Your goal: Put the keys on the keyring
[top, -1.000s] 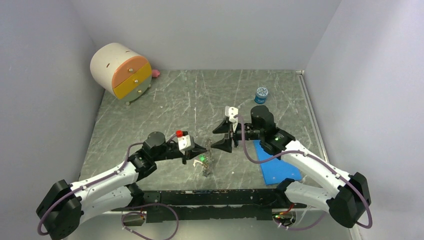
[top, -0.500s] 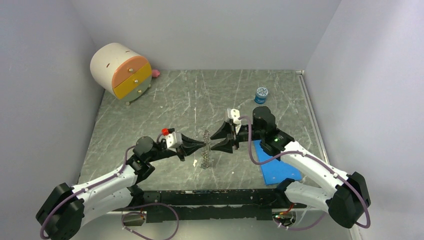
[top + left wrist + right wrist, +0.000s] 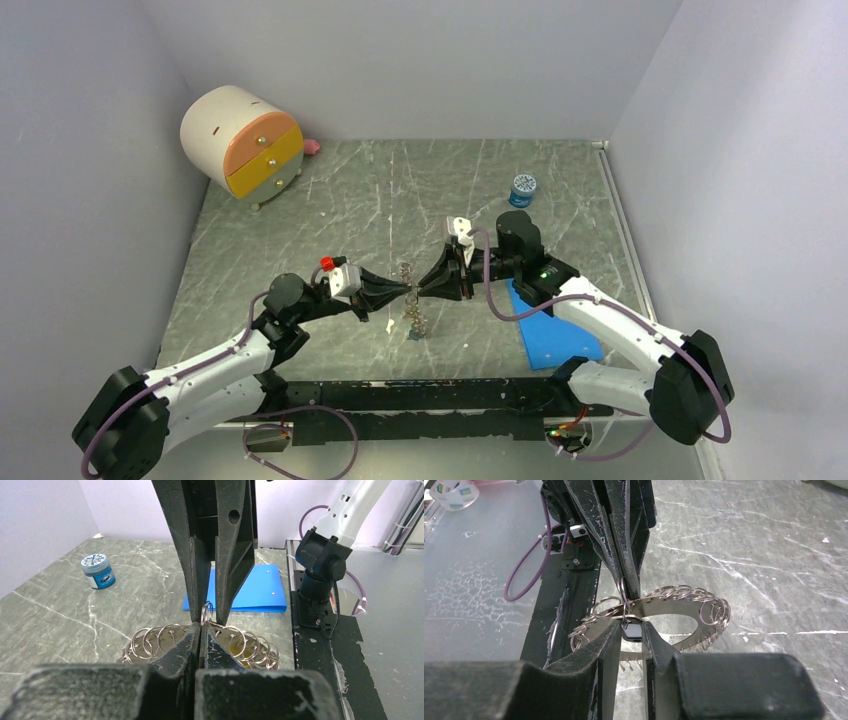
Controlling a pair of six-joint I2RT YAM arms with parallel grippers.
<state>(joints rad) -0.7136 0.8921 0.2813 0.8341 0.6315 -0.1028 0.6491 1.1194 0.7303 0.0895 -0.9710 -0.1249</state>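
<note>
The keyring (image 3: 410, 312) is a flat silvery hoop with several small split rings on its rim. It hangs above the table between both gripper tips. My left gripper (image 3: 405, 291) is shut on the hoop's edge, and in the left wrist view (image 3: 201, 630) its jaws are pressed together on the metal (image 3: 160, 640). My right gripper (image 3: 421, 290) faces it and is closing on a black key head (image 3: 630, 630) that hangs from a small ring at the hoop (image 3: 669, 607). A yellow key head (image 3: 243, 663) shows behind the hoop. Other keys are hidden.
A small blue jar (image 3: 522, 189) stands at the back right. A blue flat sheet (image 3: 555, 335) lies under the right arm. A round drawer chest (image 3: 243, 142) and a pink object (image 3: 312, 147) sit at the back left. The black base rail (image 3: 420, 395) runs along the near edge.
The left gripper lifted the keyring higher and levelled out. The right gripper narrowed its jaws and is closing on the black key at the ring.
</note>
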